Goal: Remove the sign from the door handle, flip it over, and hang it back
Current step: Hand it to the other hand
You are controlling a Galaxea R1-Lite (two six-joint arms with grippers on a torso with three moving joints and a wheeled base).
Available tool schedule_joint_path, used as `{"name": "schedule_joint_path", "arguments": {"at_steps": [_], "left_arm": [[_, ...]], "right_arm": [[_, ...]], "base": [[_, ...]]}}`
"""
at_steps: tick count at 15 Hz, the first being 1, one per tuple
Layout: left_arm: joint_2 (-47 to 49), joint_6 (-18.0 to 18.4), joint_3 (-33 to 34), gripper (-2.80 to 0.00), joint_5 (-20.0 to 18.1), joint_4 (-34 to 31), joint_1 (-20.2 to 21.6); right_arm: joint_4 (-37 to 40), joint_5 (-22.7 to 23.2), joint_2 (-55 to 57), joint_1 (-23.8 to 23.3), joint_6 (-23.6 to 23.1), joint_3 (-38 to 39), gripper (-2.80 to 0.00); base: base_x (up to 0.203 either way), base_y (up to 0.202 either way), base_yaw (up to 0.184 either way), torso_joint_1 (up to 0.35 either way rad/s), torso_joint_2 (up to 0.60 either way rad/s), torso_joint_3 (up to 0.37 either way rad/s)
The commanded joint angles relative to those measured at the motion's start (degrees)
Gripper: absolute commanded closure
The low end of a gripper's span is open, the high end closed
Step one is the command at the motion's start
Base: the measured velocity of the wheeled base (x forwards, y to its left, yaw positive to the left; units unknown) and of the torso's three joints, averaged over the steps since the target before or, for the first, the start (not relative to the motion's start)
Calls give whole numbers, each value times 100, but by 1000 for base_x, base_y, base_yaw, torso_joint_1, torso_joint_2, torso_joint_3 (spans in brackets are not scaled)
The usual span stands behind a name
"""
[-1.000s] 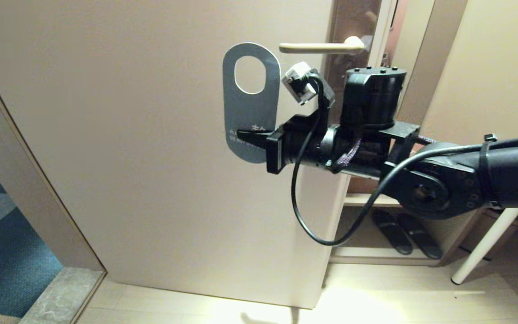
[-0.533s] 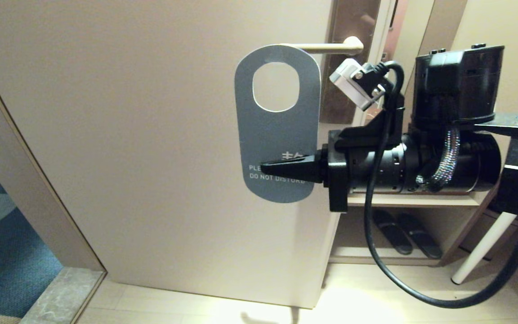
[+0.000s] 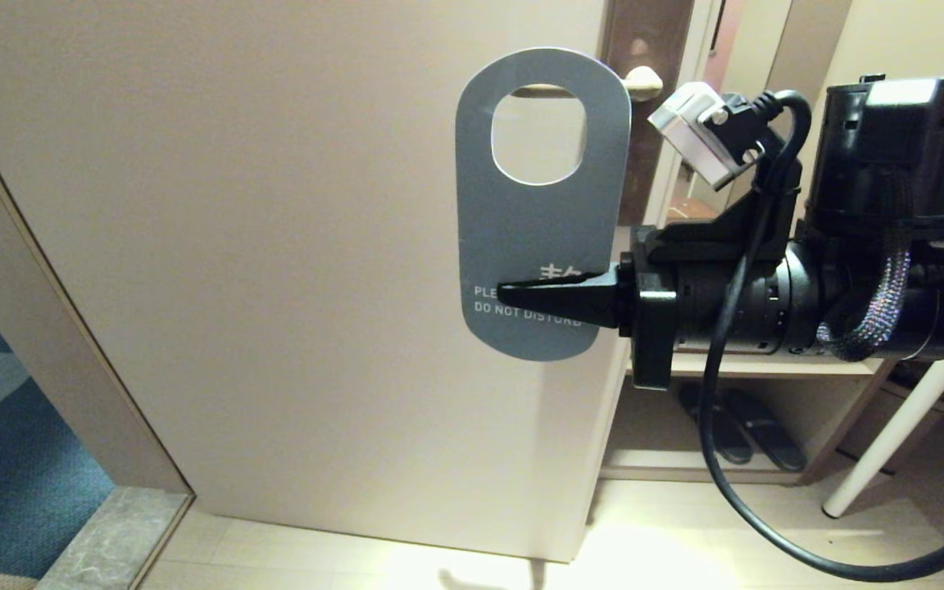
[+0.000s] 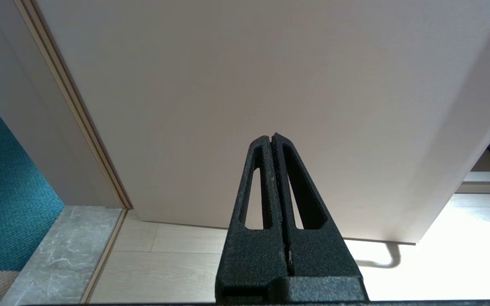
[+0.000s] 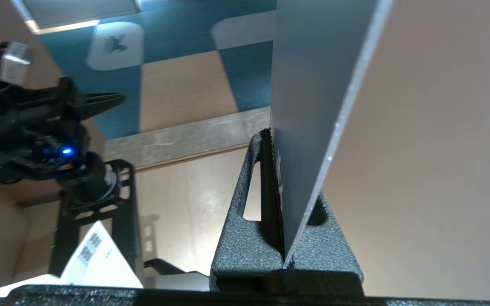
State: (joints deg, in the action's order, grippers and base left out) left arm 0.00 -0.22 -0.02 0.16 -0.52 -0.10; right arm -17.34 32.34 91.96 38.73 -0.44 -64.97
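Right gripper clamped sideways on the lower part of the sign, fingers level across the white "DO NOT DISTURB" lettering. Blue-grey face toward the camera, held upright before the pale door. Through the oval hole, part of the door handle visible, its rounded end jutting out beside the sign's upper edge. Dark slippers on the low shelf behind the arm's black cable.
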Motion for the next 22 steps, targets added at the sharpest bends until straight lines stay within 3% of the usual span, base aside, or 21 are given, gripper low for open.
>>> {"name": "schedule_joint_path", "arguments": {"at_steps": [1,6,8,13,16,18,20,22], "left_arm": [[9,-4,0,0,2,-3,1],[9,90,-7,0,-16,-9,3],[9,386,-146,0,-65,-28,-5],[1098,424,-1446,0,-257,-82,-71],[2405,396,-2473,0,-321,-53,-572],[3167,361,-3005,0,-440,-20,-1159],[3723,60,-3291,0,-784,208,-1808],[4214,-432,-3361,0,-1253,657,-2132]], "right_arm": [[-13,-127,-81,3,0,28,0],[-24,-264,-161,-6,0,318,0],[-197,-273,-152,-6,6,381,0],[-270,-255,-49,-15,18,414,0],[-270,-255,-29,-17,21,353,0],[-270,-220,-29,-102,26,336,0],[-270,-25,-34,-199,28,316,0],[-270,300,-26,-355,26,247,0]], "base": [[0,0,0,0,0,0],[0,0,0,0,0,0],[0,0,0,0,0,0],[0,0,0,0,0,0],[0,0,0,0,0,0],[0,0,0,0,0,0],[0,0,0,0,0,0],[0,0,0,0,0,0]]}}
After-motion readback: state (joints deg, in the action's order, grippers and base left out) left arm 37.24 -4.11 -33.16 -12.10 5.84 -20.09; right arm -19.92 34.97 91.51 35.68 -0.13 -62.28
